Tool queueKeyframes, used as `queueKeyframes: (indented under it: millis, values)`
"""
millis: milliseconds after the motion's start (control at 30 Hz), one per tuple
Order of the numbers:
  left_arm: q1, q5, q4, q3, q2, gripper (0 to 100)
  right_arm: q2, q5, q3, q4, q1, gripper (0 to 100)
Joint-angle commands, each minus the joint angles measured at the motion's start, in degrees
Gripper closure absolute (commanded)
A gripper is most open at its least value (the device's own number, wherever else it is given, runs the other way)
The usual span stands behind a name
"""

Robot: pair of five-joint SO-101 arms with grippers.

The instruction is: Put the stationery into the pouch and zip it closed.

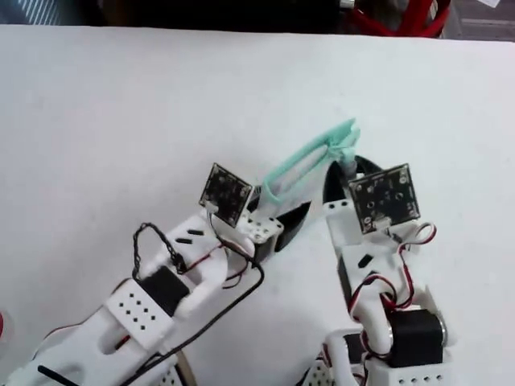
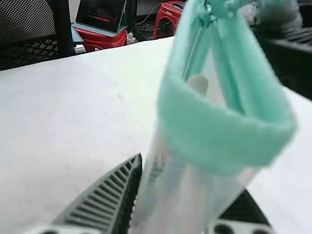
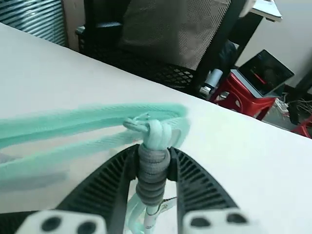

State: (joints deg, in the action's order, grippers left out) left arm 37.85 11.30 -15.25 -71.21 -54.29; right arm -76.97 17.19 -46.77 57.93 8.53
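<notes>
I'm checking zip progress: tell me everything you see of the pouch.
The pouch is a long soft case, clear walls with mint green fabric trim. Its mouth gapes, trim strips apart. A pale stick-like item shows inside. It slants over the white table between the arms: the left gripper has its jaws open around one end, the right gripper has its jaws shut on the grey and mint pull cord at the other.

Pouch (image 1: 302, 169) between left hand (image 1: 276, 215), right hand (image 3: 153, 170) (stationery (image 2: 163, 170) inside).
</notes>
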Motion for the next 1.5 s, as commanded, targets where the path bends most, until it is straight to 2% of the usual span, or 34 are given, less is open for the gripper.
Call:
queueKeyframes:
  millis: [0,100,200,300,533,700,833,967,1133,1467]
  values:
    - [1.54,0.7,-0.44,1.41,0.57,81,-0.57,-0.35,2.81,0.04,-5.41,97.9]
    - [2.51,0.44,2.37,1.41,0.57,85,-0.4,-0.35,2.64,0.22,-6.9,97.9]
    - [4.88,-6.15,7.12,1.41,0.57,98,-0.4,-0.26,2.55,0.92,-6.9,97.9]
    - [7.08,-11.87,9.76,0.44,0.22,97,-0.31,-0.26,1.67,0.92,-6.99,97.9]
    - [6.99,-12.13,12.13,-0.35,-2.68,98,-0.31,0.18,-2.9,0.04,-8.84,97.9]
    - [5.49,-12.13,1.85,0.7,-16.92,98,-0.31,0.26,-7.74,-4.88,-14.11,97.9]
    - [3.03,-12.13,-3.52,0.7,-28.53,97,-0.31,0.26,-10.11,-4.97,-14.02,97.9]
    - [3.03,-12.13,-6.68,0.62,-33.19,97,-0.31,0.26,-11.96,-4.44,-10.59,97.9]
    - [2.68,-12.22,-6.33,0.53,-30.55,97,-0.92,0.26,-12.13,-0.84,-3.47,97.9]
    - [1.89,-15.82,-3.16,0.88,-15.16,98,-0.31,2.73,14.51,14.29,4.09,97.9]
